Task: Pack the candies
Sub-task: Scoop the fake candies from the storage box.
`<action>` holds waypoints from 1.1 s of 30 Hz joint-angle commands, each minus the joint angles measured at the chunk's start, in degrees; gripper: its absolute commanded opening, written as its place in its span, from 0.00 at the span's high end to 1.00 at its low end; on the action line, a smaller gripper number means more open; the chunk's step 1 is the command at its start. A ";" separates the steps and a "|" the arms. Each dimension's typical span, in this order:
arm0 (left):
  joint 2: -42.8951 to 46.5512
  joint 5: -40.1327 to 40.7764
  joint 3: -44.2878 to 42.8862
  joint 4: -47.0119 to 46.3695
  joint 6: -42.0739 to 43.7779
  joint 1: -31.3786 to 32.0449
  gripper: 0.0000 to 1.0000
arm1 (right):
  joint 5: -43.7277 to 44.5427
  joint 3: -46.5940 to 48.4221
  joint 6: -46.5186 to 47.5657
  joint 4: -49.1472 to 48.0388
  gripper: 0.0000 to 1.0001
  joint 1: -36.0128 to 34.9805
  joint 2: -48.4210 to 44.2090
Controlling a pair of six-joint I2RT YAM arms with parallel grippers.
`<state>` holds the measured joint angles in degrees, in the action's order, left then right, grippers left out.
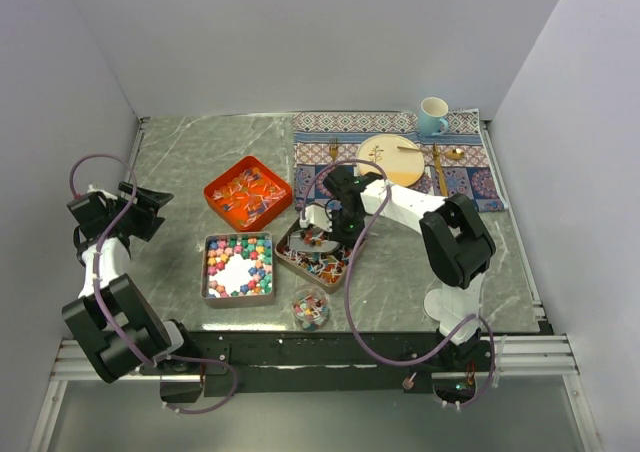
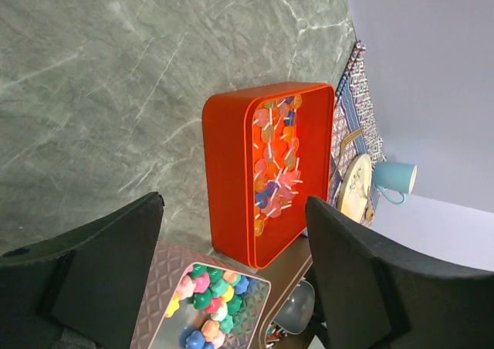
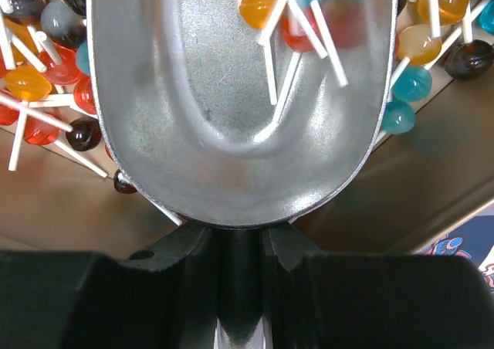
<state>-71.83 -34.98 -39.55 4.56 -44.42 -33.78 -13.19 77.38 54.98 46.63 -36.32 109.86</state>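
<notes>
– Which bit of the packing are we watching?
– Scooping, I'd say. The right gripper (image 3: pixel 238 245) is clamped tight on the handle of a metal scoop (image 3: pixel 224 110), and the scoop's bowl is down among the lollipops (image 3: pixel 31 83) in the brown tray (image 3: pixel 54 210)
– Has it got any?
– A few. An orange one, a red one and something blue sit around the middle of the bowl, with their sticks crossed. The back of the bowl, next to the handle, is bare metal. The rest lie loose on the tray floor on either side of the scoop and beyond it
– So what comes next?
– My guess is it needs to tip the mouth up a touch so those few slide back toward the handle, then lift level. Sitting loose in the bowl like that, they could roll off. After that it wants somewhere to pour. The small round tub (image 1: pixel 295 305) by the front edge, just beside the tray, looks the likely place, though I can't say for certain
– And the left arm?
– Out of it. The left gripper (image 2: pixel 235 210) hangs over on its own side with its fingers spread wide and nothing in them, facing the orange tray (image 2: pixel 228 171), which has lollipops of its own. The tin (image 1: pixel 206 272) of chunky sweets (image 1: pixel 222 253) sits just in front of the orange tray and beside the brown one, and neither gripper is touching it
</notes>
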 commanded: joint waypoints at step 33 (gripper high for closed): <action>4.77 -1.93 -1.76 3.00 3.81 -0.15 0.19 | -12.73 -7.95 -4.09 -7.87 1.00 2.39 -32.07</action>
<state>-70.06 -35.16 -39.99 6.02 -41.76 -33.78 -22.37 68.36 53.10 39.13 -34.17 81.43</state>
